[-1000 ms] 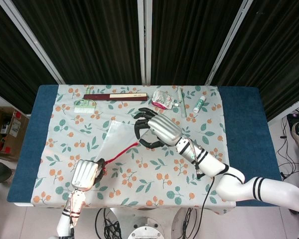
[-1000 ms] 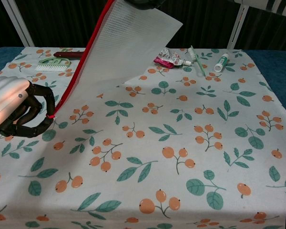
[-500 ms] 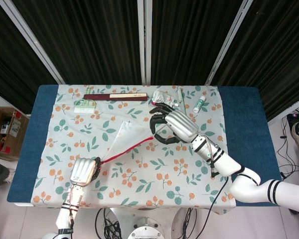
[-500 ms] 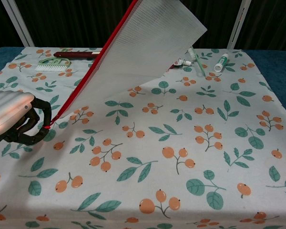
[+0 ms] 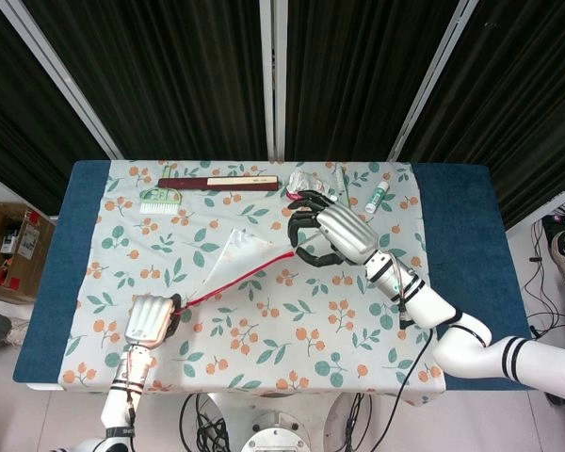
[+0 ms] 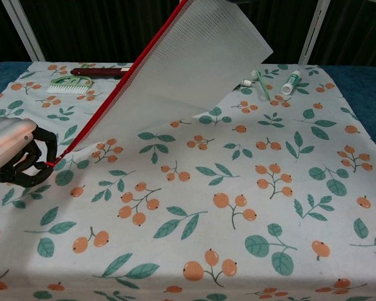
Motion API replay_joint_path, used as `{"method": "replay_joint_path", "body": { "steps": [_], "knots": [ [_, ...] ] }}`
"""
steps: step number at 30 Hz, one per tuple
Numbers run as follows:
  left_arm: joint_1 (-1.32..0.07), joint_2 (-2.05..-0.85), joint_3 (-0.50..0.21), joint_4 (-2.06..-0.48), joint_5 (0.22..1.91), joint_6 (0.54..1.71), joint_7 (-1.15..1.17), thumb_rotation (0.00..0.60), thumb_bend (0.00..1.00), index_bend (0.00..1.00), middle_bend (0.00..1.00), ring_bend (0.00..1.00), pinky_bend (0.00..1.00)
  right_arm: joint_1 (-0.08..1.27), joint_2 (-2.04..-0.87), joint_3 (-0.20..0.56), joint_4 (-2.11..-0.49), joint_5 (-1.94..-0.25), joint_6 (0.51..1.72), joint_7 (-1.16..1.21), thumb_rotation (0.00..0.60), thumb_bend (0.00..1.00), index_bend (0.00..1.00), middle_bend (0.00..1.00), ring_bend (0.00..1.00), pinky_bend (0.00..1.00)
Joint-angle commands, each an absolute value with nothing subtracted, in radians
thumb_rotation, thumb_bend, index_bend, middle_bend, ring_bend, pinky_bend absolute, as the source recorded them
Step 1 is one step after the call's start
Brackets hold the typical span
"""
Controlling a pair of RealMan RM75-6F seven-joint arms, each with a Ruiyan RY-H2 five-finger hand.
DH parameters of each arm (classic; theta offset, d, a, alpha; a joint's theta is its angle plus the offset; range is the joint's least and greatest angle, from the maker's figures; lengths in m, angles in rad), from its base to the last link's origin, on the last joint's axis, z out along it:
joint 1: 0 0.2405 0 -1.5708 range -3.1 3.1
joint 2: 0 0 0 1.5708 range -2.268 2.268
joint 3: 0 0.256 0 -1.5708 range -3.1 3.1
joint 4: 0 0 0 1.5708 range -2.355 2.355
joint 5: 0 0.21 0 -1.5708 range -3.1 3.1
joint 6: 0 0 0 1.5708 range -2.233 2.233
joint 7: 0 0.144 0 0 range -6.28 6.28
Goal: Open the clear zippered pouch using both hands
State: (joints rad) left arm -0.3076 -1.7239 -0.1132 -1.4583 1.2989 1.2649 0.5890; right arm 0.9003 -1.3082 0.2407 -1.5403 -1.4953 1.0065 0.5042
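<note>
Chest view: pouch (image 6: 194,63) hangs taut (red zipper edge), left hand (image 6: 15,157) and right hand (image 5: 331,235) grasping it.

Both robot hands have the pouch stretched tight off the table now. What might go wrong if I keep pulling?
1. The clear mesh pouch with the red zipper hangs taut between the left robot hand and the right robot hand; more pull may slip the left hand's small pinch off the zipper end.
2. The pouch's loose corner hangs near the white toothbrush and small green-capped tube; a swing might sweep them.
</note>
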Motion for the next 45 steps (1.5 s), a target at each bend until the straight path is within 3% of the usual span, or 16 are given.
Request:
{"method": "replay_joint_path", "body": {
  "steps": [1,4,6,9,15,21,24,25,27,29,33,38,42,45],
  "knots": [
    [-0.309,-1.702,-0.122,-1.489,1.277,1.257,0.577,0.600,0.31,0.54,0.77,0.75,0.89,0.892,-1.345,0.223,-1.515,-1.518,1.034,0.474,0.600,0.51,0.87,0.44,0.20,0.11],
    [-0.309,-1.666,-0.138,-1.546,1.260,1.250,0.533,0.600,0.14,0.26,0.53,0.54,0.81,0.882,-1.400,0.194,-1.481,-1.567,1.083,0.436,0.600,0.50,0.87,0.44,0.20,0.11],
    [-0.309,-1.643,-0.143,-1.573,1.274,1.266,0.513,0.600,0.08,0.21,0.40,0.41,0.72,0.874,-1.442,0.170,-1.453,-1.610,1.121,0.408,0.600,0.51,0.87,0.44,0.20,0.11],
    [-0.304,-1.610,-0.147,-1.617,1.289,1.292,0.503,0.600,0.03,0.19,0.31,0.31,0.62,0.868,-1.491,0.127,-1.402,-1.678,1.158,0.356,0.600,0.51,0.87,0.44,0.20,0.11],
    [-0.287,-1.554,-0.151,-1.678,1.325,1.357,0.482,0.600,0.00,0.19,0.30,0.30,0.57,0.846,-1.533,0.043,-1.350,-1.753,1.181,0.307,0.600,0.48,0.86,0.43,0.20,0.11],
    [-0.259,-1.511,-0.163,-1.678,1.351,1.428,0.426,0.600,0.00,0.19,0.30,0.30,0.50,0.807,-1.501,-0.033,-1.342,-1.766,1.155,0.246,0.600,0.47,0.73,0.35,0.14,0.09],
    [-0.249,-1.491,-0.173,-1.669,1.343,1.444,0.390,0.600,0.00,0.19,0.30,0.29,0.47,0.803,-1.450,-0.073,-1.383,-1.730,1.058,0.187,0.600,0.37,0.49,0.24,0.05,0.03],
    [-0.247,-1.485,-0.177,-1.664,1.337,1.446,0.382,0.600,0.00,0.19,0.30,0.29,0.46,0.801,-1.435,-0.079,-1.400,-1.713,1.028,0.155,0.600,0.27,0.34,0.18,0.02,0.01],
    [-0.241,-1.472,-0.185,-1.653,1.326,1.452,0.364,0.600,0.00,0.19,0.30,0.29,0.45,0.791,-1.405,-0.083,-1.431,-1.666,0.976,0.069,0.600,0.16,0.14,0.10,0.00,0.00],
    [-0.236,-1.460,-0.190,-1.645,1.314,1.453,0.348,0.600,0.00,0.19,0.30,0.28,0.44,0.780,-1.374,-0.082,-1.461,-1.603,0.926,-0.011,0.600,0.10,0.03,0.04,0.00,0.00],
    [-0.218,-1.418,-0.199,-1.631,1.282,1.445,0.274,0.600,0.00,0.19,0.29,0.27,0.38,0.747,-1.294,-0.073,-1.543,-1.435,0.846,-0.113,0.600,0.04,0.00,0.00,0.00,0.00],
    [-0.190,-1.350,-0.192,-1.626,1.260,1.416,0.153,0.600,0.00,0.19,0.24,0.22,0.29,0.707,-1.178,-0.078,-1.631,-1.354,0.821,-0.022,0.600,0.00,0.00,0.00,0.00,0.00],
    [-0.166,-1.312,-0.182,-1.610,1.260,1.424,0.102,0.600,0.00,0.20,0.24,0.22,0.29,0.601,-1.147,-0.042,-1.619,-1.350,0.998,0.096,0.600,0.01,0.00,0.00,0.00,0.00],
    [-0.149,-1.297,-0.163,-1.588,1.299,1.449,0.073,0.600,0.00,0.23,0.24,0.22,0.29,0.502,-1.153,-0.017,-1.587,-1.358,1.176,0.144,0.600,0.14,0.00,0.09,0.00,0.01]
  ]
}}
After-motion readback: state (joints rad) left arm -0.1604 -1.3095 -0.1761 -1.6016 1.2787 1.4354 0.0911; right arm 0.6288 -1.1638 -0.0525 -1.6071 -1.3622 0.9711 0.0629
